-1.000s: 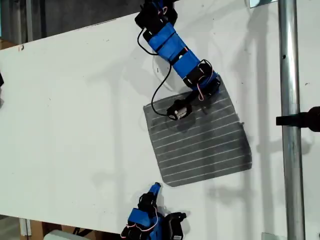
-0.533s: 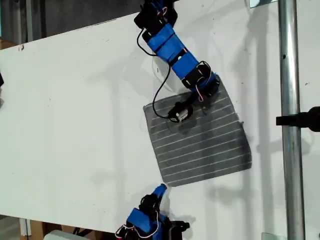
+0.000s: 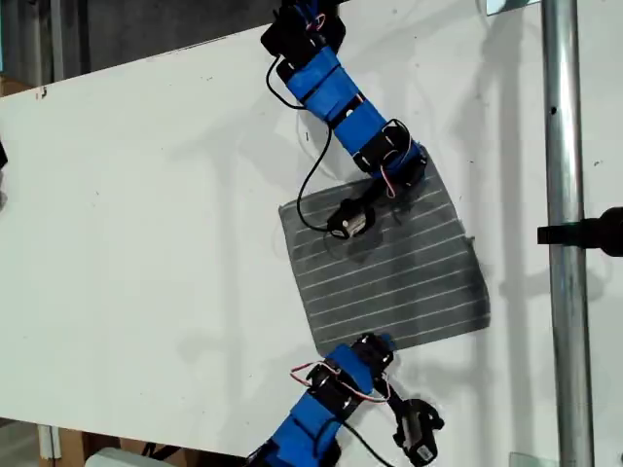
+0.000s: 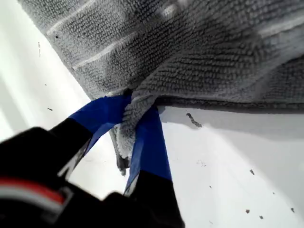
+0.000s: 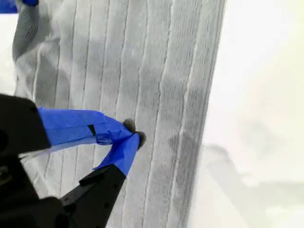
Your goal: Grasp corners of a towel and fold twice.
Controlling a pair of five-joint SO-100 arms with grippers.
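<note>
The grey striped towel (image 3: pixel 399 272) lies flat on the white table (image 3: pixel 146 243), right of centre in the exterior view. My first gripper (image 3: pixel 414 167) reaches down from the top of the exterior view and is shut on the towel's upper right corner. The first wrist view shows that corner (image 4: pixel 126 137) bunched between the blue fingers of my first gripper (image 4: pixel 135 118). My second gripper (image 3: pixel 375 343) comes from the bottom of the exterior view and sits over the towel's lower edge. In the second wrist view my second gripper (image 5: pixel 132 137) has its tips together just above the towel (image 5: pixel 142 71), holding nothing.
A vertical metal pole (image 3: pixel 565 243) with a black clamp (image 3: pixel 589 233) stands at the exterior view's right, close to the towel. A black cable (image 3: pixel 310 185) loops from the first arm over the towel's upper left part. Bare tabletop spreads across the exterior view's left.
My second arm has swung up and to the exterior view's right, from the table's near edge to the towel's lower edge. My first gripper has kept hold of its corner.
</note>
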